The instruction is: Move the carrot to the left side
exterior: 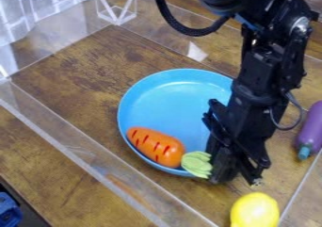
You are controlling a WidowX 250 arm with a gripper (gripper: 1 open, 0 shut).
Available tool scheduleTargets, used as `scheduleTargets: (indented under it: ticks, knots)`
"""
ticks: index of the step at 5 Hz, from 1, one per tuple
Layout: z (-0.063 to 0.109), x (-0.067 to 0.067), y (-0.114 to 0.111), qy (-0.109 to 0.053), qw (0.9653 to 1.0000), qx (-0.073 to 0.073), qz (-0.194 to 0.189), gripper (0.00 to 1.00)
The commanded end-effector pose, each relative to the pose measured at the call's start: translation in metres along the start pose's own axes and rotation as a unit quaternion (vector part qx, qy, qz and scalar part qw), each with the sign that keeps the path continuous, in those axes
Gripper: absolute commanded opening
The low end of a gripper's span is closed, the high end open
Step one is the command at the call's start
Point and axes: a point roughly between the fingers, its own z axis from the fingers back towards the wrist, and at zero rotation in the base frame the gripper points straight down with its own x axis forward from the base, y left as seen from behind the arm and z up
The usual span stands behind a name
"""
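Orange carrot (156, 147) lies beside the claw (221, 167), leafy top apparently touching it.

Tabletop (66, 78) behind clear plastic walls (94, 155)

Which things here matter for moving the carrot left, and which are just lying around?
Part of the job:
- orange carrot with green top
- gripper
- blue plate under the carrot

Just lying about:
- yellow lemon
- purple eggplant

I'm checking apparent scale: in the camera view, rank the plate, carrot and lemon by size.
1. Blue plate
2. Carrot, leafy top included
3. Lemon
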Motion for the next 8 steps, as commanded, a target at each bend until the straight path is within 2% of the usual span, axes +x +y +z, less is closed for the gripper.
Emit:
scheduleTargets:
  ticks: [1, 4, 8]
  knots:
    - [0.026, 0.0, 0.0, -0.027, 0.9996, 0.012, -0.004, 0.0]
    - [0.057, -0.005, -0.001, -0.042, 0.9986, 0.031, -0.012, 0.0]
    - [0.073, -0.014, -0.003, -0.054, 0.9975, 0.039, -0.024, 0.0]
